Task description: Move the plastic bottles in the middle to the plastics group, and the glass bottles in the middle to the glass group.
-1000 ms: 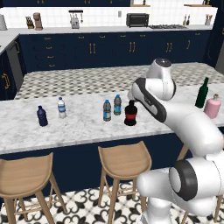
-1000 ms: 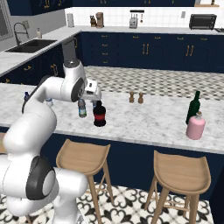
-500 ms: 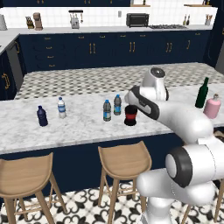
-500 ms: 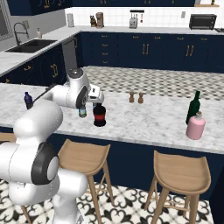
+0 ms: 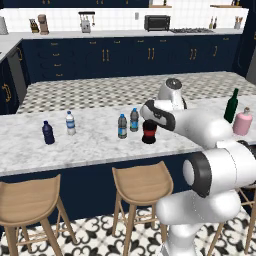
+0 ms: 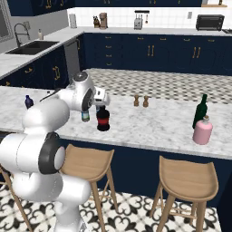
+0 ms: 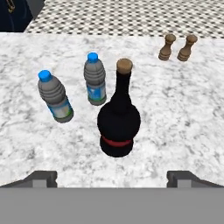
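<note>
A: What's the biggest thing to steer by?

B: The long white-and-grey marble counter [image 5: 95,142], with round wooden stools [image 5: 141,182] tucked under its near edge. I'll place everything else against the dark, nearly black glass bottle with a round squat body, red label band and long thin corked neck [image 7: 118,124], which stands upright at the middle of that counter.

A: And the arm?

B: The white Franka arm [image 5: 200,127] reaches in low over the counter, and its two-finger gripper [image 7: 112,178] sits just on the near side of the dark bottle. The jaws are spread wide apart, one tip at either side, holding nothing and touching nothing.

A: The glass group?

B: Well off to the dark bottle's right in the left base view: a tall slim dark-green bottle [image 5: 231,105] with a squat pink bottle with a pale cap [image 5: 242,122] just beside it.

A: The plastics?

B: Two small grey-tinted see-through plastic bottles with blue label bands [image 7: 95,79] [image 7: 55,96] stand upright just beside the dark bottle, on its left and slightly beyond it, not touching it. Far left along the counter are a pale clear water bottle with a white cap [image 5: 70,123] and a small solid navy-blue bottle [image 5: 48,132].

A: Anything smaller?

B: Two little brown wooden shakers [image 7: 177,47], side by side beyond the dark bottle to its right.
</note>
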### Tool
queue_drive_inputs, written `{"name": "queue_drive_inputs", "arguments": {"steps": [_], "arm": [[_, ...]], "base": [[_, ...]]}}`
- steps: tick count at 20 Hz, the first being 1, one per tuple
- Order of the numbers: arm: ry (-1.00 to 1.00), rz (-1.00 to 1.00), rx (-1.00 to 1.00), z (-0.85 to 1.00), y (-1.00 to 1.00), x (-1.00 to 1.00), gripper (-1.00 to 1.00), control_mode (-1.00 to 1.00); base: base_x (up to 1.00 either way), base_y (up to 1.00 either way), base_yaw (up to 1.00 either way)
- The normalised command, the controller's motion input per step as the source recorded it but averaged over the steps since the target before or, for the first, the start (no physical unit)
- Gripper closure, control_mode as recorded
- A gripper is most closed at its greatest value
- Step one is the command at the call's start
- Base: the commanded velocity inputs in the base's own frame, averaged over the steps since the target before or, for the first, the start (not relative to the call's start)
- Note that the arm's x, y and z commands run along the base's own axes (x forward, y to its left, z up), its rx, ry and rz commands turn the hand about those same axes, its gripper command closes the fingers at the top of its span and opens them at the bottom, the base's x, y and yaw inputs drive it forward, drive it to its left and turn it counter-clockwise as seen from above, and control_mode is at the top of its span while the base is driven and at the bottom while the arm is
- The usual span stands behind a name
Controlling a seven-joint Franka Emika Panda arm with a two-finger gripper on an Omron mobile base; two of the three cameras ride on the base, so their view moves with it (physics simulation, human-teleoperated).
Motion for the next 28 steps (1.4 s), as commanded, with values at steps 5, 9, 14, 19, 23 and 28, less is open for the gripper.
{"name": "queue_drive_inputs", "arguments": {"steps": [5,9,14,19,23,28], "arm": [[0.11,0.00,0.00,-0.14,-0.15,0.49,-1.00,-1.00],[0.14,0.00,0.00,-0.34,-0.04,0.44,-1.00,-1.00],[0.14,0.00,-0.01,-0.46,0.00,0.10,-1.00,-1.00],[0.06,0.00,0.00,-0.34,0.00,0.01,-1.00,-1.00],[0.00,0.00,0.00,-0.23,0.00,0.22,-1.00,-1.00],[0.00,0.00,0.00,-0.04,0.00,0.41,-1.00,-1.00]], "base": [[0.00,0.00,0.00],[0.00,0.00,0.00],[0.00,0.00,0.00],[0.00,0.00,0.00],[0.00,0.00,0.00],[0.00,0.00,0.00]]}}
